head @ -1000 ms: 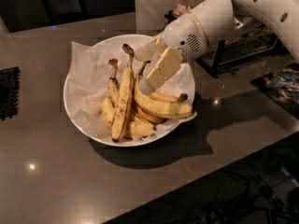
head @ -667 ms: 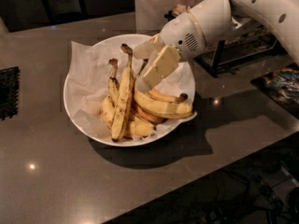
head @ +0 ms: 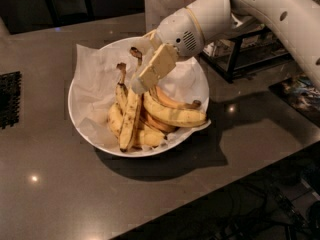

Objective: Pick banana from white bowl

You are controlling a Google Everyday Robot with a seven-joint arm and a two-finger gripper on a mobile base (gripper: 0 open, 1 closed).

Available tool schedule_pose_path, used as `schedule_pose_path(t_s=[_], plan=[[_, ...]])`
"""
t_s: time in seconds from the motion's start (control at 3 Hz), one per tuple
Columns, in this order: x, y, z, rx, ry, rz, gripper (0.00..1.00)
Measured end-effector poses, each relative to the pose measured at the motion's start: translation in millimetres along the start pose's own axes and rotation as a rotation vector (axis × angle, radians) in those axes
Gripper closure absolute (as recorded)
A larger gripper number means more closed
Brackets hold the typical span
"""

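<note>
The white bowl (head: 73,115), lined with crinkled white paper, sits on the dark counter and holds several bananas. The banana (head: 129,123), long, nearly straight and brown-streaked, lies at the left of the pile with its dark stem pointing up and back. My gripper (head: 140,84) hangs over the bowl from the white arm at the upper right. Its cream tip is right against the upper part of the long banana. Shorter curved yellow bananas (head: 175,115) lie to the right of it.
A black wire rack (head: 239,59) stands just right of the bowl behind the arm. A black mat (head: 9,99) lies at the left edge. A dark flat item (head: 300,91) sits at far right. The counter's front edge runs diagonally at lower right.
My gripper has moved left across the bowl and now sits at the long banana. The bananas have not moved.
</note>
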State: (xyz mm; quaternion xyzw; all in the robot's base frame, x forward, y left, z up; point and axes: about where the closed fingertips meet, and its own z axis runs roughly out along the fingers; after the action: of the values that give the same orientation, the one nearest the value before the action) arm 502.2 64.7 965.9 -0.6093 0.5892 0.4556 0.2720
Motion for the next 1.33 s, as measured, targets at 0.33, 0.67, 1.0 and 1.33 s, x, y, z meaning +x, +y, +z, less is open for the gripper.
schedule_pose_path(t_s=[0.33,0.67,1.0,1.33], plan=[[6.5,8.4,21.6,-0.065,0.020,0.020,0.00],[11.8,14.1,31.1,-0.094,0.026,0.046,0.00],[11.8,14.1,31.1,-0.094,0.026,0.046,0.00],[13.2,12.8,31.0,-0.089,0.026,0.052,0.00]])
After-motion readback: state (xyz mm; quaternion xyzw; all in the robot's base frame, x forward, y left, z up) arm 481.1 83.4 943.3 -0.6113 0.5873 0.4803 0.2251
